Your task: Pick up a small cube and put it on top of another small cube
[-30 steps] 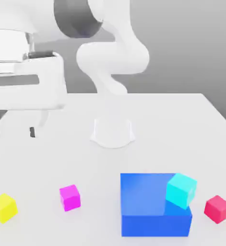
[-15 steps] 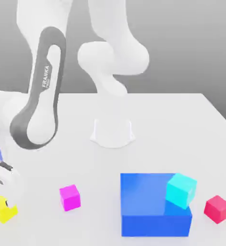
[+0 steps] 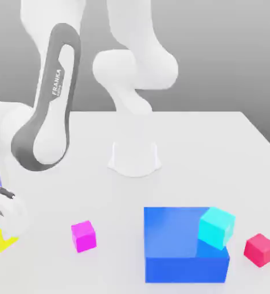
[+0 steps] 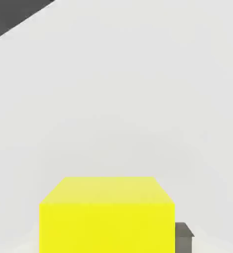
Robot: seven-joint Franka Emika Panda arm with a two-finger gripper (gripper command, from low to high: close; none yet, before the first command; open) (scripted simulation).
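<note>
Yellow cube (image 3: 0, 236): 1, the task's cube, at the exterior view's left edge, near side, its top hidden behind the hand
Gripper (image 4: 107, 242): fingers (image 4: 183, 242) clamped on the yellow cube; one fingertip seen right against its side in the hand view
Magenta cube (image 3: 83, 236): 1, near side, between yellow cube and blue block, touching neither
Blue block (image 3: 184, 244): 1, big, flat top, near side, toward the exterior view's right, front edge facing the camera
Cyan cube (image 3: 216, 227): 1, on the block's top at its right edge, part of it sticking out past that edge
Red cube (image 3: 259, 250): 1, just beside the block on the exterior view's right, apart from it, turned corner-on
Table (image 3: 188, 155): white, straight far edge, right edge slanting outward toward the near side
Arm (image 3: 134, 138): 1, white, base standing farther back than the cubes
Open room: wide strip between base and block, clear gap either side of magenta cube, narrow gap from block to red cube
Count: 4 cubes, 1 block, 1 arm
</note>
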